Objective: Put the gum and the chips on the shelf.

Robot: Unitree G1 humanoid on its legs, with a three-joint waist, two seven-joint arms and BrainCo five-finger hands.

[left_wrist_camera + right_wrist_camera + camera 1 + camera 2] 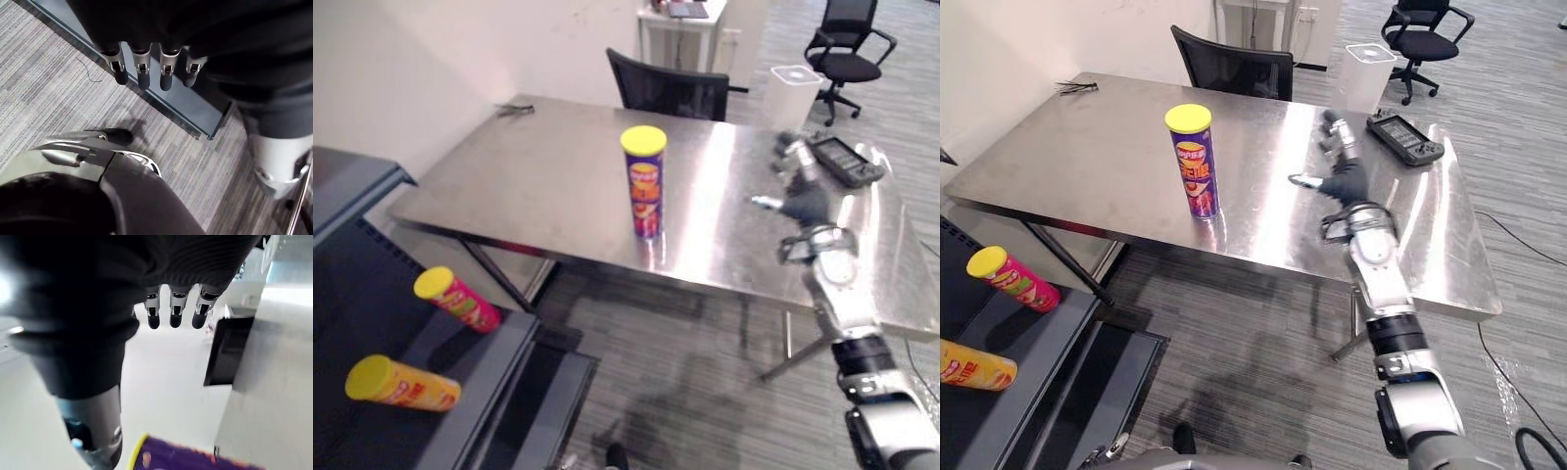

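A purple chips can [644, 181] with a yellow lid stands upright near the middle of the steel table [529, 176]. My right hand [1344, 176] hovers over the table to the right of the can, apart from it, its fingers [171, 316] straight and holding nothing. The can's purple side [195, 458] shows in the right wrist view. On the dark shelf [484, 387] at the left stand two more cans, a pink one [457, 299] and an orange one [401, 384]. My left hand [142, 68] hangs low over the carpet by the shelf's base, with relaxed fingers.
A black handheld device [845, 160] lies on the table's far right. A black office chair [668, 90] stands behind the table, with a white bin [791, 93] and a second chair [847, 49] beyond. A small dark object [516, 109] rests at the table's far left corner.
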